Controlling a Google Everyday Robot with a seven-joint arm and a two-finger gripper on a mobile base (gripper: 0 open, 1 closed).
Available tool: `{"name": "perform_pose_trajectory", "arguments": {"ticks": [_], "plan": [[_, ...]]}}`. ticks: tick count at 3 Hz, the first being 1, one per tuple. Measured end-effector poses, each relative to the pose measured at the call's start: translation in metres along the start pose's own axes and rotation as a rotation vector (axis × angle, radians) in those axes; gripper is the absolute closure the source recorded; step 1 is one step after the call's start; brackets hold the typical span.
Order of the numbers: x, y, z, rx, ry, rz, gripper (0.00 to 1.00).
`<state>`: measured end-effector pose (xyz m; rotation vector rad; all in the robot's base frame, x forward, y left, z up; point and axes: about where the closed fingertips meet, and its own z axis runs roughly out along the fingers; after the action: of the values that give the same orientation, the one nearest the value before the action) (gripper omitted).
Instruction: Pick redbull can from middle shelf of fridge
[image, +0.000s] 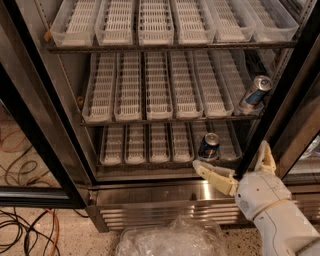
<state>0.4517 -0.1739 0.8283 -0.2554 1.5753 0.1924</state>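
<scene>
The redbull can (254, 93), slim, silver and light blue, stands at the right end of the middle shelf (160, 95) of the fridge (165, 192), leaning in its white lane tray. My gripper (231, 161) hangs low at the right, in front of the bottom shelf and well below the can. Its cream fingers (214, 176) are spread wide apart with nothing between them, so it is open. A darker navy-blue can (208, 146) stands on the bottom shelf just behind the left finger.
A black door frame (42, 125) runs diagonally on the left and another (280, 95) on the right beside the can. Crumpled clear plastic (170, 240) lies on the floor below the louvred base. Cables (25, 230) trail at the lower left.
</scene>
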Motion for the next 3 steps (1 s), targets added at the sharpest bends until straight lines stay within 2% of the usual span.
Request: {"name": "perform_pose_trajectory", "arguments": {"ticks": [2,3], "plan": [[0.001,0.0,0.003,-0.006,-0.009,0.018,0.0],[-0.009,-0.008,0.013,0.015,-0.047,0.043,0.0]]}}
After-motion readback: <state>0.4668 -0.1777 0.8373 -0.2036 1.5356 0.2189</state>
